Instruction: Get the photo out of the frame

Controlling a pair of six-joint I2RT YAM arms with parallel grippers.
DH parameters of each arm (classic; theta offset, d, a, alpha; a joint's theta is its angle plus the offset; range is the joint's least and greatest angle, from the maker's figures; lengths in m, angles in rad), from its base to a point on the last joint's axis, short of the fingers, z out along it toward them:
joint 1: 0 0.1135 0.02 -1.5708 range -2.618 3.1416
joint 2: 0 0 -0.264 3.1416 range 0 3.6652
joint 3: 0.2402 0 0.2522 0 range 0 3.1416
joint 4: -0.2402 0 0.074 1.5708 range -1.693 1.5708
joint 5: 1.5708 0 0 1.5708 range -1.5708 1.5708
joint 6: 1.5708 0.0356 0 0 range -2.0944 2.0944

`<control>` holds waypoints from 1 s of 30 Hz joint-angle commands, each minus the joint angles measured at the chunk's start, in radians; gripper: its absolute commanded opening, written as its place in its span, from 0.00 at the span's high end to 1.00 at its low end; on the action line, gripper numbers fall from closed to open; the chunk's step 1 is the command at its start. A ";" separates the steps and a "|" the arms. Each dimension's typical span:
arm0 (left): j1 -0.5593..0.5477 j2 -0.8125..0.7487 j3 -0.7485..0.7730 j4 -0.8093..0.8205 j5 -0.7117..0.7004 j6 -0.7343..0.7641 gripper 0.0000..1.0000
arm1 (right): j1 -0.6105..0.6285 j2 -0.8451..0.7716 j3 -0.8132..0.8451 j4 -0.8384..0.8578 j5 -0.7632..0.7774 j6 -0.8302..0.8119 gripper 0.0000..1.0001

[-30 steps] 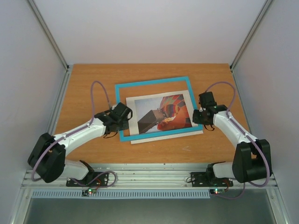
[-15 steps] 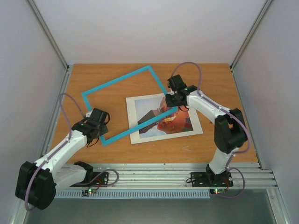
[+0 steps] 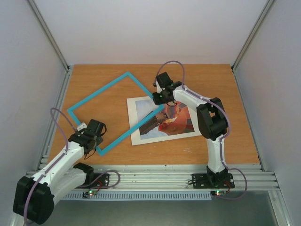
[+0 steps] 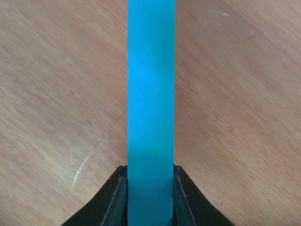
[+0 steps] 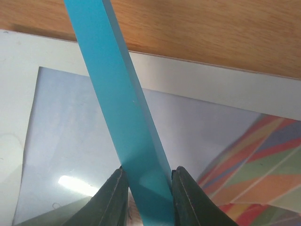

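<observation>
Around frame (image 3: 99, 91), both end effectors (image 4: 150, 176) (image 5: 149, 176) tight

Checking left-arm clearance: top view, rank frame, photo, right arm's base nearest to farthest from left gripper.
1. frame: in the jaws of the left gripper, left side.
2. photo: table centre, to its right.
3. right arm's base: near edge, far right.

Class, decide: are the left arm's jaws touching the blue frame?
Touching. The left wrist view shows both jaws pressed against opposite edges of the frame, with no gap.
</observation>
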State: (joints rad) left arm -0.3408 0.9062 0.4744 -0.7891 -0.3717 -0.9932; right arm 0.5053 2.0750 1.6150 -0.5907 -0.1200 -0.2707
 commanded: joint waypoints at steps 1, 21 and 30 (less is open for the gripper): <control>0.002 -0.046 -0.010 0.051 -0.014 -0.075 0.99 | 0.013 0.003 0.068 0.083 -0.070 0.083 0.73; 0.048 -0.157 -0.012 -0.013 -0.130 -0.213 0.99 | -0.047 -0.354 -0.287 0.096 -0.023 0.079 0.35; 0.309 -0.078 0.024 0.044 -0.016 -0.183 0.99 | -0.051 -0.636 -0.642 0.187 0.066 0.107 0.30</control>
State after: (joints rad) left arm -0.1211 0.8173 0.4408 -0.8642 -0.4019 -1.1404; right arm 0.4545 1.5326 1.0679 -0.4568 -0.1192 -0.1837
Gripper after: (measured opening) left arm 0.209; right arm 0.683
